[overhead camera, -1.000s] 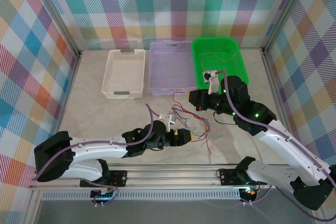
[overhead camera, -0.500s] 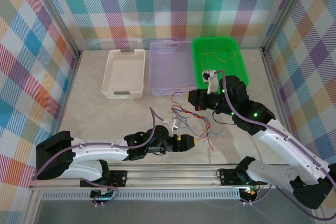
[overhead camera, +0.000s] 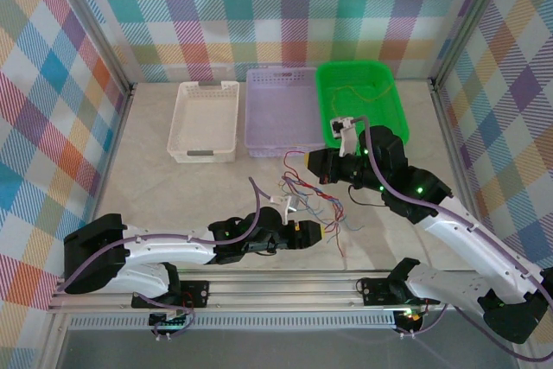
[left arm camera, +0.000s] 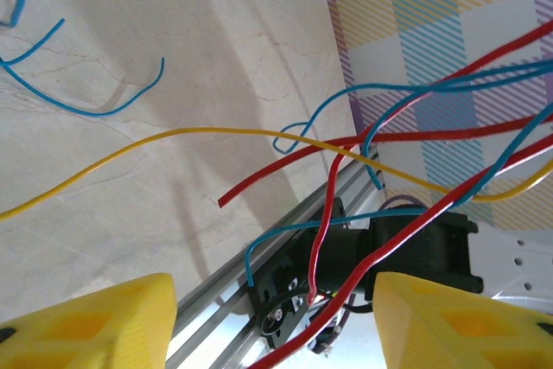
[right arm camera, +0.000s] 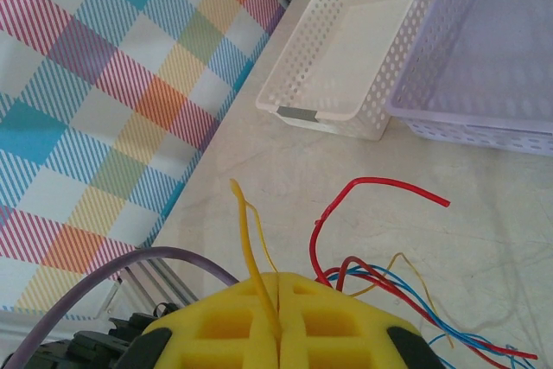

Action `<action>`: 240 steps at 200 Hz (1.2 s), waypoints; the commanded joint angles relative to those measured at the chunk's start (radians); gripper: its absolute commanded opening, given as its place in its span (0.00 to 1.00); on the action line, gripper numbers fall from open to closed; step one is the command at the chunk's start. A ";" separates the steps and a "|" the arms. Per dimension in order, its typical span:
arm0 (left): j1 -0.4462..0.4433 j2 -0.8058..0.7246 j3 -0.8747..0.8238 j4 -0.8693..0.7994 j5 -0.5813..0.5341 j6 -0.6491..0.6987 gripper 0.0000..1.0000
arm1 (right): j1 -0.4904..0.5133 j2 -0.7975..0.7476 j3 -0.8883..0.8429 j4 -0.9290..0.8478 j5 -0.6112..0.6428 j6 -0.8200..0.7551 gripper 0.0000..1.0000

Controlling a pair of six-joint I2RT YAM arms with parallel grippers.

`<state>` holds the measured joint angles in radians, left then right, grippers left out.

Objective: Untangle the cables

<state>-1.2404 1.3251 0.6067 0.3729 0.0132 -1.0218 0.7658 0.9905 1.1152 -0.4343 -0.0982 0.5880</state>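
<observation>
at the back wall, white basket (overhead camera: pixel 205 120) and lavender basket (overhead camera: pixel 282 110) sat empty, green basket (overhead camera: pixel 390 103) held an olive wire (overhead camera: pixel 363 88). cables (overhead camera: pixel 315 200) sprawled mid-table; right gripper (overhead camera: pixel 312 162) clamped a yellow one, left gripper (overhead camera: pixel 321 231) gaped; bare table (overhead camera: pixel 173 196) leftward.

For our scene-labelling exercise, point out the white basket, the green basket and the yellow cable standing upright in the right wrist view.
white basket (right arm camera: pixel 363 41), right wrist view, on its bare floor.
green basket (overhead camera: pixel 350 64), top external view, on its far rim.
yellow cable (right arm camera: pixel 251 252), right wrist view, on its upright stretch.
</observation>
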 commanded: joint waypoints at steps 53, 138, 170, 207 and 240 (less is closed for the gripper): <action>-0.013 -0.024 0.006 0.066 -0.007 0.008 0.39 | 0.013 0.001 0.009 0.057 0.008 0.010 0.00; -0.013 -0.059 -0.004 0.045 -0.025 0.019 0.18 | 0.023 0.006 0.005 0.062 0.011 0.011 0.00; -0.012 -0.078 -0.004 0.019 -0.041 0.027 0.00 | 0.026 0.005 0.005 0.057 0.015 0.012 0.00; -0.005 -0.197 -0.017 -0.091 -0.055 0.060 0.00 | 0.026 -0.018 0.003 0.007 0.108 -0.007 0.00; 0.046 -0.451 -0.021 -0.380 -0.038 0.092 0.00 | 0.012 -0.044 0.012 -0.098 0.307 -0.063 0.00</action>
<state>-1.2301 1.0504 0.5922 0.2115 -0.0193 -0.9775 0.7860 0.9813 1.1152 -0.4511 0.0357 0.5781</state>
